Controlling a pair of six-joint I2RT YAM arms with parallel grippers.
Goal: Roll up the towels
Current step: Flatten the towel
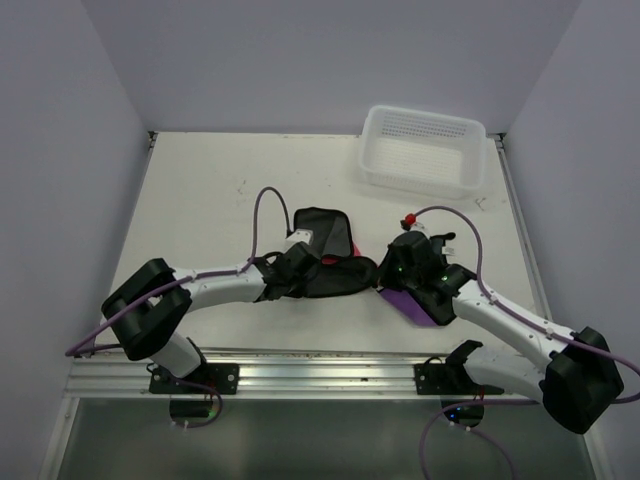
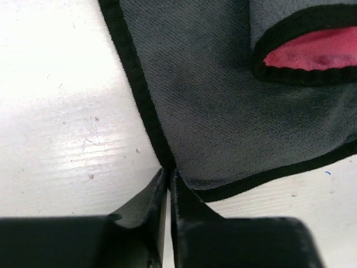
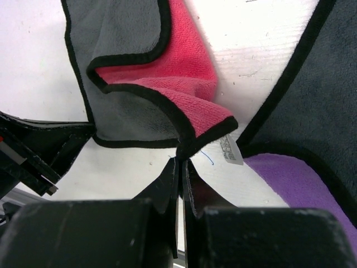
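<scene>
We see two towels lying near the middle of the white counter, between the two arms. The pink towel is grey on one face and pink-red on the other, edged in black; it lies crumpled, partly folded over itself so that a strip of pink shows along its right side. The purple towel lies just to its right, mostly hidden under the right arm in the top view; in the right wrist view it shows a grey face and a purple face with the same black edging.

The left claw sits at the left corner of the pink towel. Its jaws are nearly together, and the black-edged corner of the cloth meets their tips; we read this as a pinch on that corner, though the cloth between the tips is barely visible.

The right claw is at the right corner of the pink towel, jaws closed tight on the black hem where the pink layer folds. A small white label hangs from the cloth just beside that corner.

A white perforated basket stands at the far right of the counter, well apart from both towels.
</scene>
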